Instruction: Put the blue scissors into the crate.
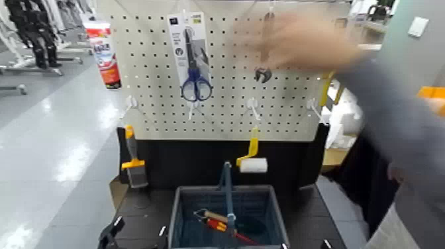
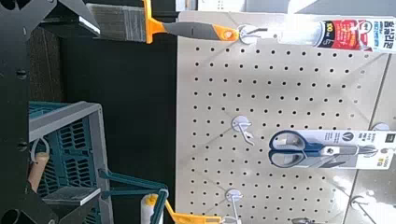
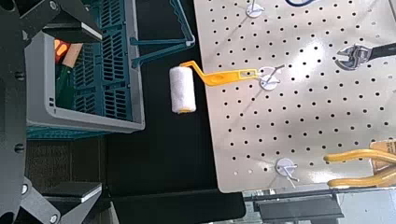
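Note:
The blue scissors [image 1: 193,63] hang on their tall white card on the pegboard [image 1: 152,73], upper middle. They also show in the left wrist view [image 2: 313,149]. The grey-blue crate [image 1: 182,218] stands on the black table below the board, its hoop handle upright; it also shows in the left wrist view [image 2: 65,149] and the right wrist view [image 3: 89,98]. My left gripper [image 1: 111,233] is low at the crate's left, open and empty. My right gripper [image 1: 324,244] is low at the crate's right, open and empty. Both are far from the scissors.
A person's arm [image 1: 371,86] reaches in from the right to the black wrench [image 1: 263,71] on the board. A brush [image 1: 134,162], a paint roller [image 1: 253,162], a sealant tube [image 1: 104,56] and yellow pliers [image 3: 364,163] also hang there. Red-handled tools [image 1: 215,222] lie in the crate.

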You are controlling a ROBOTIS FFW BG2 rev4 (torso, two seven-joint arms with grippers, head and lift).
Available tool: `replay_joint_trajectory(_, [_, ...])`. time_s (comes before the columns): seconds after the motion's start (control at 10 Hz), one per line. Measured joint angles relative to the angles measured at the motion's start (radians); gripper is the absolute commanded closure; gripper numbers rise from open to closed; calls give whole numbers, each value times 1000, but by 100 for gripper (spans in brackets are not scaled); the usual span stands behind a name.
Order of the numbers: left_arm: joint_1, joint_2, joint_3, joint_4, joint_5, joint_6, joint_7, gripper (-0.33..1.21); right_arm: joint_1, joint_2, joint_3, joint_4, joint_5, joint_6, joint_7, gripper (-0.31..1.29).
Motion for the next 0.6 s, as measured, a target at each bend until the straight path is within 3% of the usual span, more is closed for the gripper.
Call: replay_joint_trajectory(0.6, [-7,0,0,3,1,-1,0,12,-1,0,1,2,0,1,0,17])
